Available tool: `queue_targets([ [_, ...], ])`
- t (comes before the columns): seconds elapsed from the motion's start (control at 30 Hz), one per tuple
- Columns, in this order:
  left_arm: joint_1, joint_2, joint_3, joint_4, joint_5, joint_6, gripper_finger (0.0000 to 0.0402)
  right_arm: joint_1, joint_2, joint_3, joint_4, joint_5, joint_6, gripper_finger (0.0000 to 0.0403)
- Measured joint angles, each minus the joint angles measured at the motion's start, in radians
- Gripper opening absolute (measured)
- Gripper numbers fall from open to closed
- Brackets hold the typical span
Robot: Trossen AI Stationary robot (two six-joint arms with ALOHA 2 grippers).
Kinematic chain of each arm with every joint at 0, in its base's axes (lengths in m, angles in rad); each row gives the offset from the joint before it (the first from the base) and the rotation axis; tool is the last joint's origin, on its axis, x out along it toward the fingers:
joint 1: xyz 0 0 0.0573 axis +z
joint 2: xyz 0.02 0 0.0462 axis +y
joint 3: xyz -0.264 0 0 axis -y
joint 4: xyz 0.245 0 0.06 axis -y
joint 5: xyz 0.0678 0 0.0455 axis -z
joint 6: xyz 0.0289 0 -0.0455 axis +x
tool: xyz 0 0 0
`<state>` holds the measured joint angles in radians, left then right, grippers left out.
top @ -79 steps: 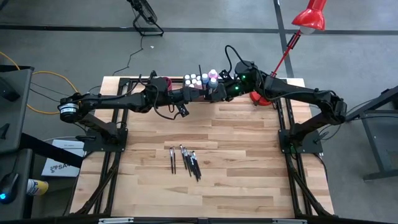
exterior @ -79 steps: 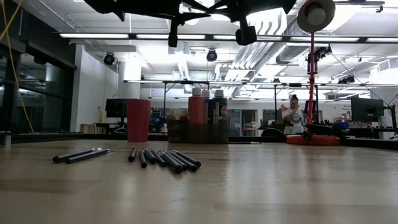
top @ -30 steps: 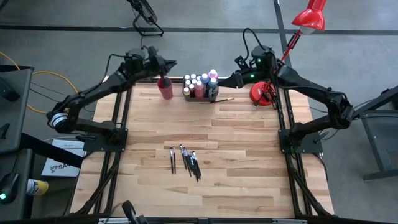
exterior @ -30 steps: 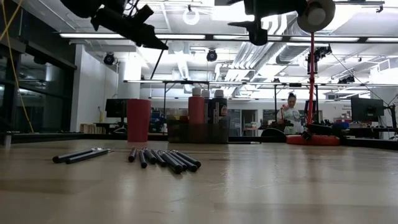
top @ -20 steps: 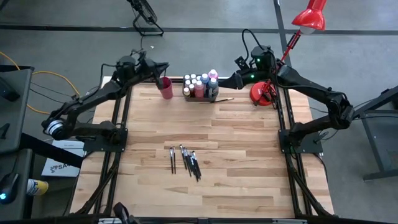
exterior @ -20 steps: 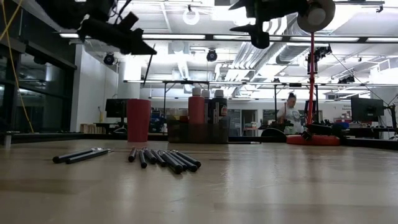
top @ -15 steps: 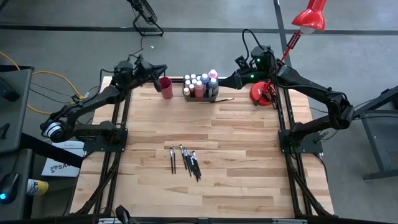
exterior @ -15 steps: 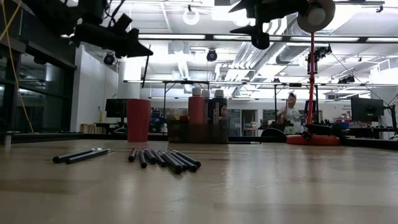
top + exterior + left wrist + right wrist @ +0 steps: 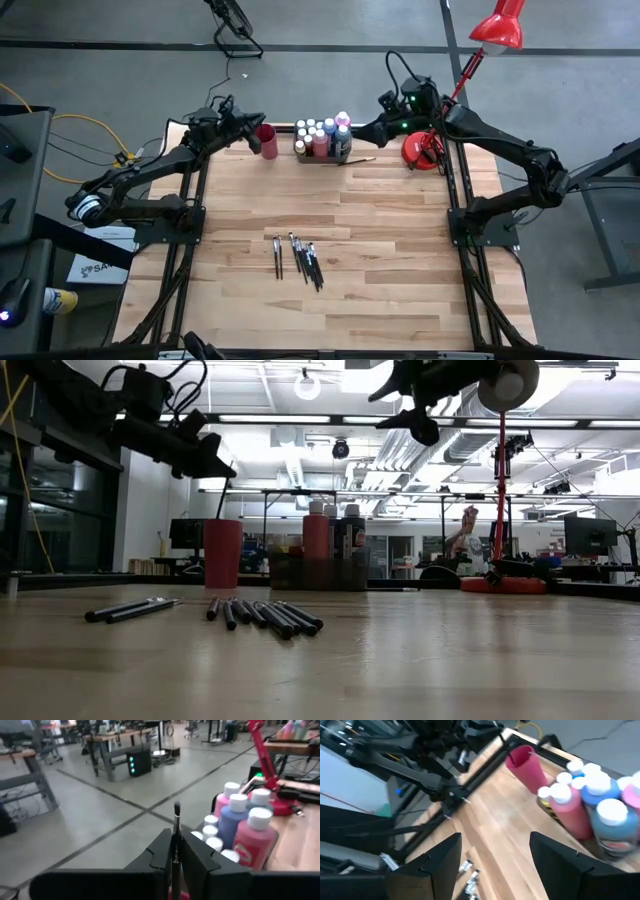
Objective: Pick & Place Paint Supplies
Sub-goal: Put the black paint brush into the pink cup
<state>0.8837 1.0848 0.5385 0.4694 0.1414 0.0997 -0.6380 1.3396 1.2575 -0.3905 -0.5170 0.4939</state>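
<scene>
Paintbrush (image 9: 176, 827) pinched in my left gripper (image 9: 175, 851) above the red cup (image 9: 266, 139); next, lower and release. Right gripper (image 9: 494, 851) gapes idle.

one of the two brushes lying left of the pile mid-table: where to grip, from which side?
Take one of the two brushes at mid-handle, straight from above. It lies flat, and a bare strip of table separates it from the pile, so fingers can straddle the thin handle across its width. A side approach would likely hit the tabletop or nudge the pile.
</scene>
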Motion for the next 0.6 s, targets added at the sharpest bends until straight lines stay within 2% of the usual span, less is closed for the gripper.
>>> queue_targets([
  [0.37,0.000,0.000,0.000,0.004,-0.044,0.000,0.0088,0.000,0.000,0.000,-0.099,0.106,-0.102,0.0229],
  [0.6,0.000,-0.003,0.000,0.073,-0.013,-0.001,0.0111,-0.022,0.001,0.000,-0.237,0.266,-0.314,0.0229],
])
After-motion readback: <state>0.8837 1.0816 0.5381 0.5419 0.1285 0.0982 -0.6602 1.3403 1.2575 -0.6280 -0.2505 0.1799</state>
